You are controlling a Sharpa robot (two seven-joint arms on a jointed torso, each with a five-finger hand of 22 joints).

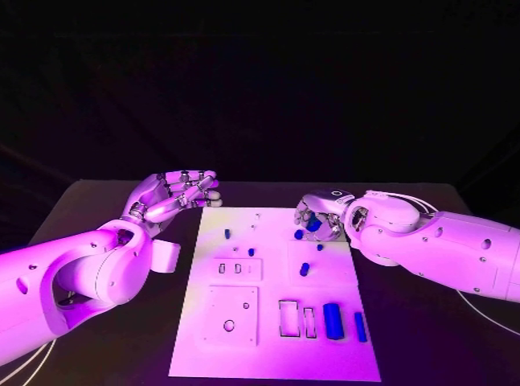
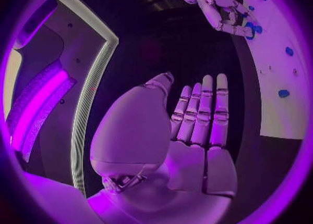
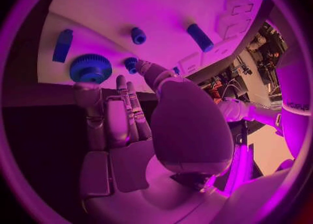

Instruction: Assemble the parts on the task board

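Observation:
The white task board lies in the middle of the black table. Small blue parts stand on its far half, and two blue bars lie near its right edge. My right hand hovers over the board's far right corner. In the right wrist view its fingertips reach a blue gear lying flat on the board, and its thumb is beside a small blue peg. It grips nothing. My left hand is raised beyond the board's far left corner, and its fingers hold nothing.
The board has rectangular recesses and a square plate with a hole in its near half. Bare black table lies on both sides of the board. My right forearm crosses the table at the right.

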